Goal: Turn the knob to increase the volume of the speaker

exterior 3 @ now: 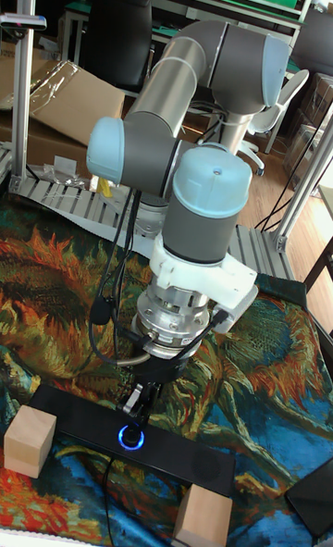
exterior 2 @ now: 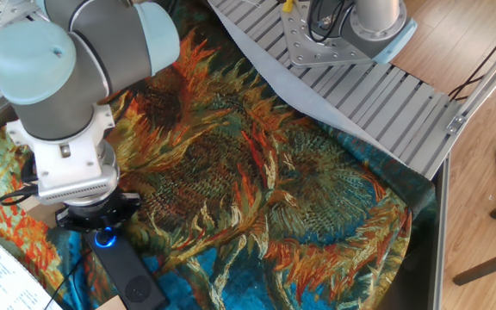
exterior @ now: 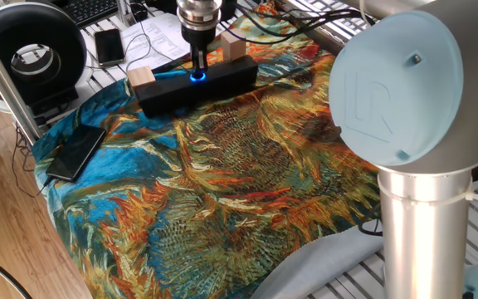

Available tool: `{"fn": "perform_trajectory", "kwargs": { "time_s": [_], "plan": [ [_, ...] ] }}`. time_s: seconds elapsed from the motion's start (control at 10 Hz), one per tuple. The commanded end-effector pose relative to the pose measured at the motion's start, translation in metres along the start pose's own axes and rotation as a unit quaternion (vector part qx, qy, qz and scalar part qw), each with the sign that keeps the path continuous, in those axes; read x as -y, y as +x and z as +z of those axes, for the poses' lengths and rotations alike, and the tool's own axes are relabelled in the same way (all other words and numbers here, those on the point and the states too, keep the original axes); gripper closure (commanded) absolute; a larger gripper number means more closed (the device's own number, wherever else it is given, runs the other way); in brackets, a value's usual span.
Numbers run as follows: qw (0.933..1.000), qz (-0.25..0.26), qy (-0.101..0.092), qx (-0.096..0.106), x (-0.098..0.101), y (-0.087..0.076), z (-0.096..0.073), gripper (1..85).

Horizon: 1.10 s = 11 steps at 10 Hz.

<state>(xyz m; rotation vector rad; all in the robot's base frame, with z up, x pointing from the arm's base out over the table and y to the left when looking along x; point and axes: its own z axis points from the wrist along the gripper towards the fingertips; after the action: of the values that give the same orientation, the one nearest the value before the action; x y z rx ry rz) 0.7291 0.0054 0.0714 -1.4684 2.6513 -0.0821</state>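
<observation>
The speaker [exterior: 226,77] [exterior 2: 132,280] [exterior 3: 190,462] is a long black bar lying on the sunflower cloth. Its knob [exterior: 196,79] [exterior 2: 103,239] [exterior 3: 130,437] glows blue in the middle of the top face. My gripper [exterior: 197,66] [exterior 3: 140,406] points straight down right over the knob, its dark fingers close together. In the tall fixed view the fingertips end just behind the lit ring. I cannot tell whether they touch the knob. In the other fixed view the wrist hides the fingers.
Wooden blocks [exterior: 142,77] [exterior: 234,48] [exterior 3: 30,442] [exterior 3: 205,515] stand against the speaker's ends. A flat black phone [exterior: 75,152] lies on the cloth's left edge, and another phone [exterior: 109,46] lies on the table behind. The arm's own base column [exterior: 421,216] stands at the right.
</observation>
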Motion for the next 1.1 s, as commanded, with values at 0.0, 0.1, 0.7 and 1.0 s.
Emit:
{"fn": "perform_trajectory", "kwargs": {
  "time_s": [0.0,0.1,0.7,1.0],
  "plan": [
    [0.9998,0.014,-0.013,0.006,-0.007,-0.002,-0.007,53.3],
    [0.9993,0.028,-0.024,0.007,-0.011,-0.002,-0.009,52.7],
    [0.9893,0.144,-0.021,-0.006,-0.004,0.017,-0.025,83.3],
    [0.9818,0.188,-0.027,-0.004,-0.005,0.016,-0.027,83.3]
  ]
}}
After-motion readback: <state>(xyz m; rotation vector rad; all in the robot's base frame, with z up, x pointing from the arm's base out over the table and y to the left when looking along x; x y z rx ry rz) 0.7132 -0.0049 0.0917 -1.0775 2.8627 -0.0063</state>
